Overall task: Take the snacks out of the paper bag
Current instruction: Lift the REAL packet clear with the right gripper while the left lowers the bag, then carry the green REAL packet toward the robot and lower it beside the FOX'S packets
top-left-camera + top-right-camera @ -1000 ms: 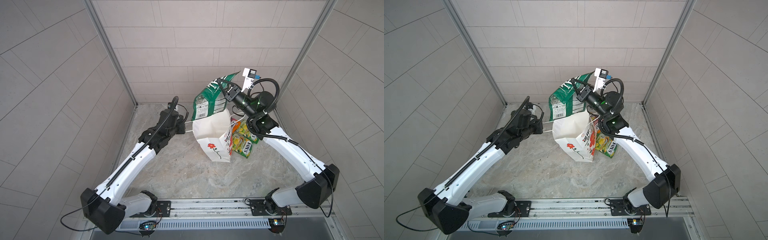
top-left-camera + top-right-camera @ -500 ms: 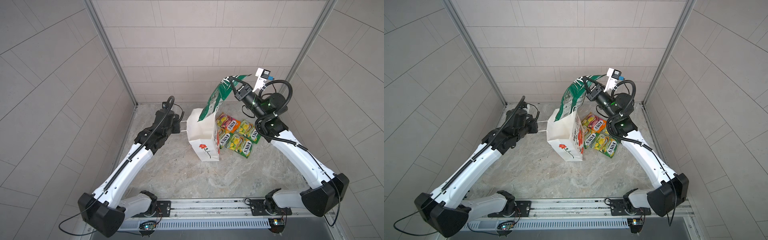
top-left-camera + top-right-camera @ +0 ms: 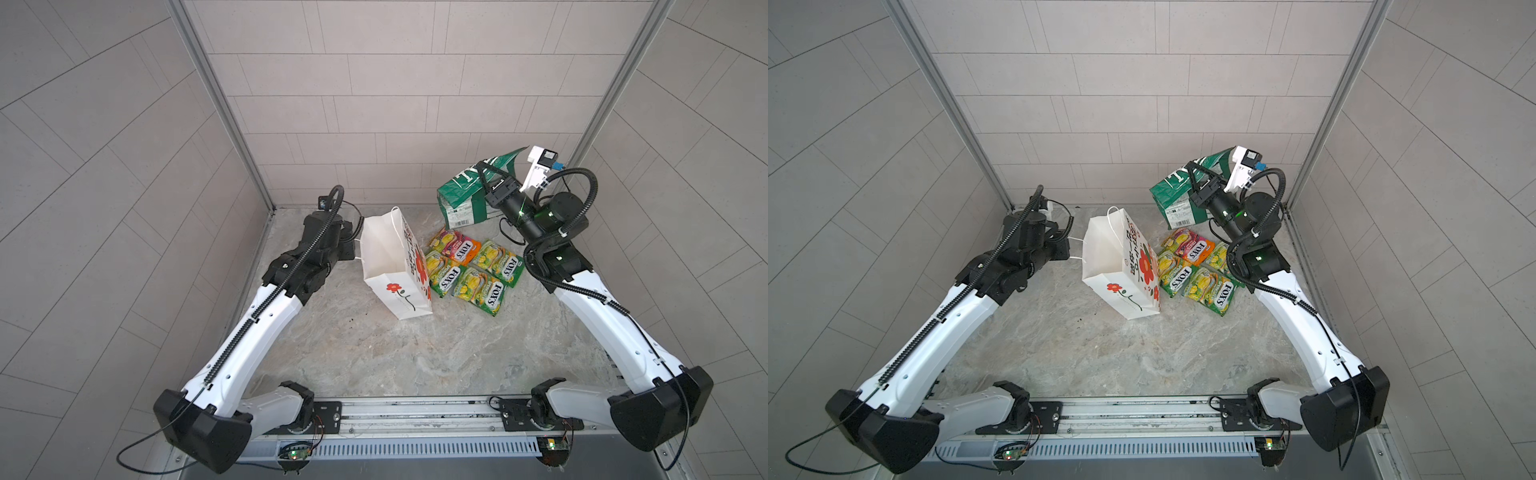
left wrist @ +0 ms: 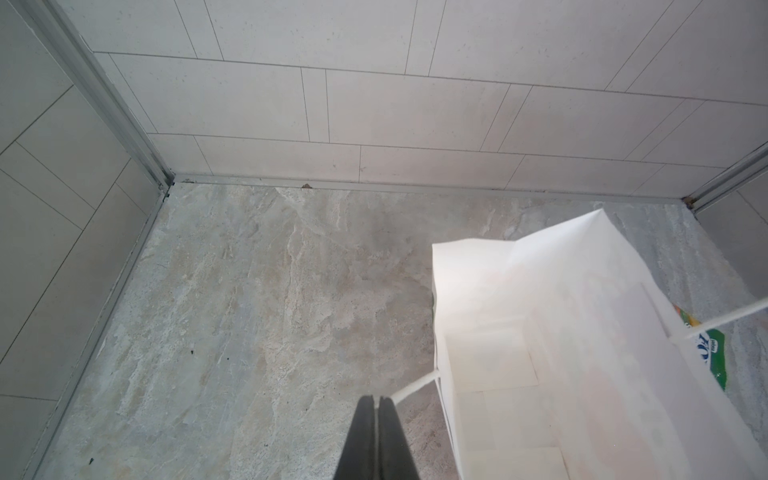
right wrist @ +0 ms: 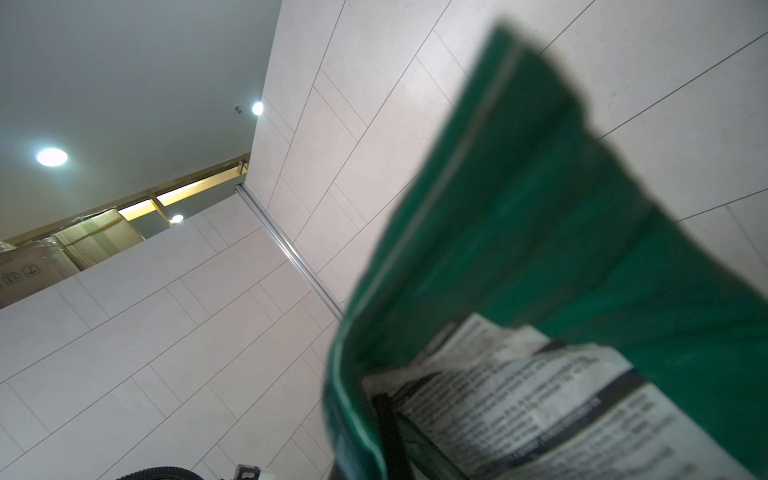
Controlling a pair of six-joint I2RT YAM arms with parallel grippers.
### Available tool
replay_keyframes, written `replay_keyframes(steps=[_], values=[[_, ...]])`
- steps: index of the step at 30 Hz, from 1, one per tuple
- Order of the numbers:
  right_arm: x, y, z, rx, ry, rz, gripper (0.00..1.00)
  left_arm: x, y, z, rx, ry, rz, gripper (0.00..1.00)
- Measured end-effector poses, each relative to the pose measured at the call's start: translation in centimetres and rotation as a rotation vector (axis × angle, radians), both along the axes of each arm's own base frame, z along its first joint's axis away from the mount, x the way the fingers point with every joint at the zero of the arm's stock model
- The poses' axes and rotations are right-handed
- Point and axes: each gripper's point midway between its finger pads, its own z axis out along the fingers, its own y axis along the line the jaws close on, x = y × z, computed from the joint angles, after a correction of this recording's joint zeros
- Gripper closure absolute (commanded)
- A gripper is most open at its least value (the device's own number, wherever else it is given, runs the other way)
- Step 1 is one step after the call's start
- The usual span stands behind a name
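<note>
The white paper bag (image 3: 390,266) (image 3: 1115,266) with its red flower stands tilted on the floor. Its mouth faces my left gripper (image 3: 354,246) (image 4: 377,401), which is shut on one string handle (image 4: 413,386). The part of the bag's inside (image 4: 582,353) that shows holds nothing. Several FOX'S pouches (image 3: 480,289) (image 3: 1212,291), one of them orange-pink (image 3: 459,249), lie flat just right of the bag. My right gripper (image 3: 482,169) (image 3: 1192,169) (image 5: 392,405) is shut on the dark green crisp bag (image 3: 461,199) (image 5: 582,249), which hangs in the air near the back right corner.
Tiled walls close in the marble floor (image 3: 374,353) on three sides, with metal corner posts (image 3: 598,104) at the back. The arms' base rail (image 3: 415,415) runs along the front edge. A pouch corner (image 4: 712,353) peeks out beyond the paper bag.
My right gripper has lifted the crisp bag clear of the paper bag's mouth and carried it right, toward the back corner. The paper bag and my left gripper have shifted left.
</note>
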Motion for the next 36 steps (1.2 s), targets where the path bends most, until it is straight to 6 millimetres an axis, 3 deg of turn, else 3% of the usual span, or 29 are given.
replay_keyframes(steps=[10,20,29,36], values=[[-2.2,-2.5,-1.8,-0.11,0.073,-0.077,1.0,3.3,-0.3,2.3,0.008,-0.041,0.0,1.0],[-3.8,-3.1,-7.7,-0.258,0.264,-0.079,1.0,6.8,-1.0,3.3,-0.023,-0.06,-0.034,1.0],[-6.5,-1.6,-13.9,-0.361,0.408,0.061,1.0,8.1,-2.6,3.5,-0.05,-0.057,-0.107,1.0],[-7.5,0.9,-18.6,-0.34,0.503,0.222,1.0,8.4,-3.5,3.6,-0.068,-0.06,-0.154,1.0]])
